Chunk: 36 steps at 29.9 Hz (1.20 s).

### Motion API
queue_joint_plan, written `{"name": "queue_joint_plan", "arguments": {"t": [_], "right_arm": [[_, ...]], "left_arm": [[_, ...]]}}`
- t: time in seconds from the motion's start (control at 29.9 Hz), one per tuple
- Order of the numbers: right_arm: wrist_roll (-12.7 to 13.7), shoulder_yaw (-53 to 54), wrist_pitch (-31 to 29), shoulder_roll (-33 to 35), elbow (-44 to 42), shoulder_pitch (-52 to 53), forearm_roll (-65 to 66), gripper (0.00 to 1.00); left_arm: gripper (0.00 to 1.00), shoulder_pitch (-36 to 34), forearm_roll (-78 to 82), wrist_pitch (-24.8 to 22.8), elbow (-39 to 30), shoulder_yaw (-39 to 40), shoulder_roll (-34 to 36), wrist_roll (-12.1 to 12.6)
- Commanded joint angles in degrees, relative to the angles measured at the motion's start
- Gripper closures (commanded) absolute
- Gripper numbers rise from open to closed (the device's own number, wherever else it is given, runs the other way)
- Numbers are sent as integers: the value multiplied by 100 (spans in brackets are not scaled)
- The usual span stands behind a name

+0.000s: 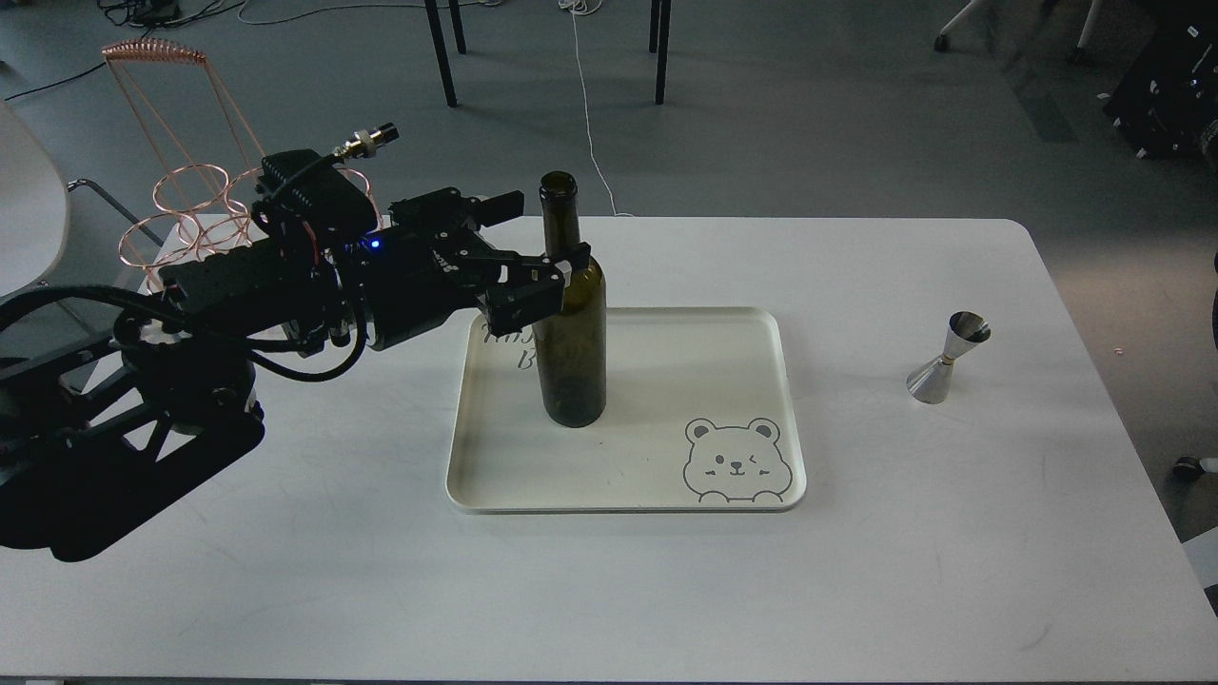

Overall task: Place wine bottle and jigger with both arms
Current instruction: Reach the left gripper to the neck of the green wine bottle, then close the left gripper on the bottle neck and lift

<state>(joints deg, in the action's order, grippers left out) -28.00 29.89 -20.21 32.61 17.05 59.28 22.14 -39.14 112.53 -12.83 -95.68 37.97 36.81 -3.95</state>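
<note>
On tray (761,342), wine bottle (572,342) upright, neck up, left end effector (547,262) at shoulder

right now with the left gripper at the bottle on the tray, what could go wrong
1. The tall dark green glass wine bottle stands upright on the cream tray with the left gripper at its shoulder; pulling away sideways could tip it.
2. The small steel hourglass jigger stands off the tray on the white table, and no right gripper is in view to fetch it.

Single head view, looking forward and down over the white table (856,590), floor beyond its far edge
</note>
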Motion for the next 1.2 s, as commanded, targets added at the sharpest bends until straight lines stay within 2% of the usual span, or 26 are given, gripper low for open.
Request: {"name": "queue_joint_plan", "arguments": {"t": [0.0,0.07,0.2,0.37,0.97,1.17], "right_arm": [[0,-1,-1,9,1,14,1,3],[0,-1,8,9,1,14,1,2],[0,-1,17,9,1,5,1,3],[0,-1,26,9,1,5,1,3],[0,-1,26,9,1,5,1,3],[0,-1,17,9,1,5,1,2]], "left_arm": [[17,-6,6,9,84,0,-129,8],[22,-15,6,0,102,0,-191,26],[25,-23,6,9,154,9,-297,43],[46,-23,6,0,163,9,-314,43],[47,-94,-12,18,199,18,-349,35],[67,-102,-47,44,190,70,-323,34]]}}
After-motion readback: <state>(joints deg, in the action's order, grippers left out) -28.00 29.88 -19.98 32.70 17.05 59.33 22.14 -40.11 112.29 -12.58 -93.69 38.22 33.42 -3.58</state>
